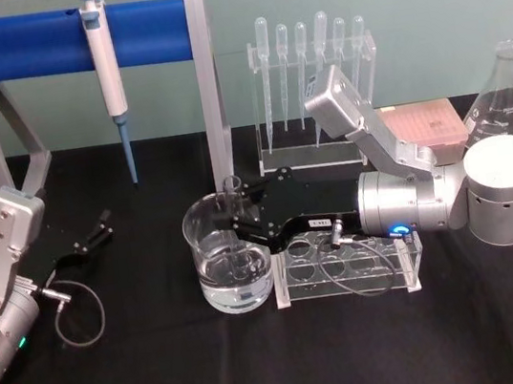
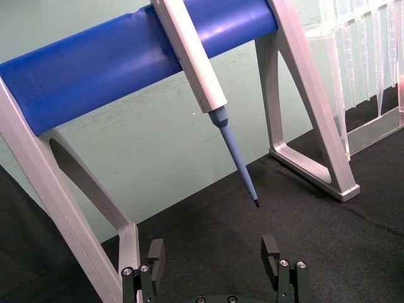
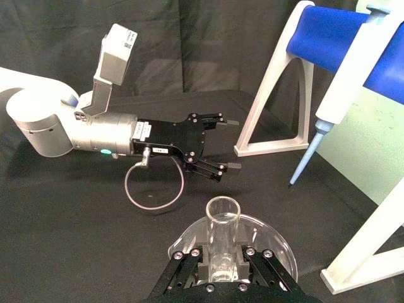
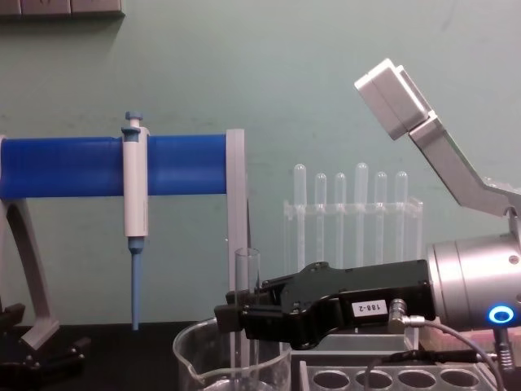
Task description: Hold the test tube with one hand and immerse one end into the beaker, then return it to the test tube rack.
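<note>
The clear test tube (image 1: 235, 216) stands upright inside the wide glass beaker (image 1: 210, 257), which holds water at its bottom. The tube's lower end reaches down into that water. My right gripper (image 1: 241, 231) comes in from the right, over the beaker's rim, and is shut on the test tube's middle. In the chest view the test tube (image 4: 247, 277) rises above the right gripper (image 4: 236, 316) and the beaker (image 4: 199, 352). The right wrist view looks down the test tube (image 3: 222, 230) into the beaker (image 3: 273, 235). My left gripper (image 1: 98, 231) rests open on the table at the left, apart from the glassware.
A rack with round holes (image 1: 385, 274) lies just right of the beaker, under my right arm. A blue-bar stand (image 1: 32, 44) holding a pipettor (image 1: 107, 74) stands at the back left. A pipette rack (image 1: 315, 96), a pink box (image 1: 432, 122) and a flask (image 1: 499, 103) stand behind.
</note>
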`<act>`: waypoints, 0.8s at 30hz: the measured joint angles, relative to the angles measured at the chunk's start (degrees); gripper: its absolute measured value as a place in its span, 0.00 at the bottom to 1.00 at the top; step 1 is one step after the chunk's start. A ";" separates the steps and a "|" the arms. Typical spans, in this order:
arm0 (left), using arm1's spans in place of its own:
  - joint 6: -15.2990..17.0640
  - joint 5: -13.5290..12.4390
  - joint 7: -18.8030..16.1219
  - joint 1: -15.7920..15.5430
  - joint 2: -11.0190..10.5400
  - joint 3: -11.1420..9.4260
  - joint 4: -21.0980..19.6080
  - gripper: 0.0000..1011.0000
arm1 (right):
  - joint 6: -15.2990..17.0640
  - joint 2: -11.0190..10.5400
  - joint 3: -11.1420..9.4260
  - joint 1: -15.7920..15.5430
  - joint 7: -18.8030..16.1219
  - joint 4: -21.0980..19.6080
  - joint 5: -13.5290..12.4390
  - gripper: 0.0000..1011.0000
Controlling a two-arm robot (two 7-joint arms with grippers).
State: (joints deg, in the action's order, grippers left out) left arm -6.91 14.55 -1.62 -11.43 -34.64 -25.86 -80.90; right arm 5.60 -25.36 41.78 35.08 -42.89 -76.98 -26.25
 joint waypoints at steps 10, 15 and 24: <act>0.00 0.00 0.00 0.00 0.00 0.00 0.00 0.99 | 0.00 0.00 0.00 0.00 0.00 0.00 0.00 0.22; 0.00 0.00 0.00 0.00 0.00 0.00 0.00 0.99 | 0.00 0.00 0.00 0.00 0.00 0.00 0.00 0.22; 0.00 0.00 0.00 0.00 0.00 0.00 0.00 0.99 | 0.00 0.00 0.00 0.00 0.00 0.00 0.00 0.22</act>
State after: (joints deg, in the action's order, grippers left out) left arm -6.91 14.55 -1.62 -11.43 -34.65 -25.86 -80.90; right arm 5.60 -25.36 41.78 35.08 -42.89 -76.98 -26.25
